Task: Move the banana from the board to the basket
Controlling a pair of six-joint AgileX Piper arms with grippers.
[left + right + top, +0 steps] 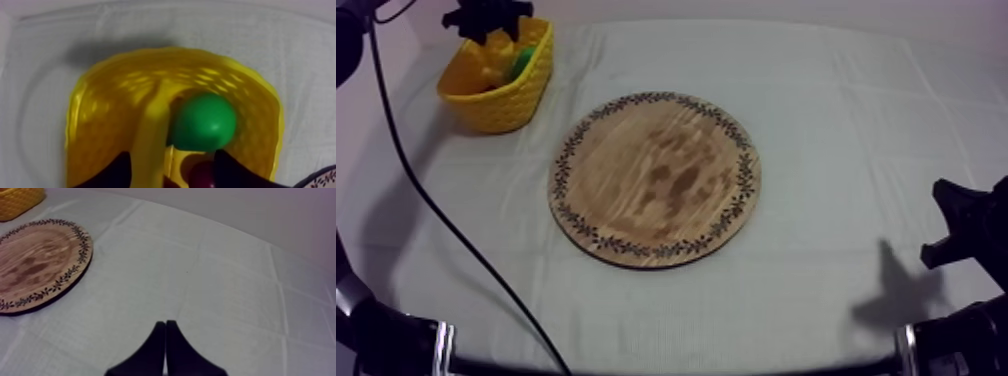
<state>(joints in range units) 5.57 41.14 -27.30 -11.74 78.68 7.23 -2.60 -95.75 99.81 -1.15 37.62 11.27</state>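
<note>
The banana [149,140] lies in the yellow basket [100,110], leaning on its wall beside a green pear [205,122] and a small red fruit [202,176]. My left gripper [171,155] hangs just over the basket, open. The banana runs between its fingers [116,172], closer to one of them, and the gap is wider than the banana. From above, the left gripper [486,18] sits over the basket [501,95] at the table's far left, with the banana [494,52] inside. The round wooden board [656,178] is bare. My right gripper [165,333] is shut on nothing and rests near the table's right edge [961,225].
The board [40,263] and a corner of the basket [17,200] lie off beyond the right gripper. Grey-white cloth [856,120] covers the table. A black cable [426,200] trails across the table's left side.
</note>
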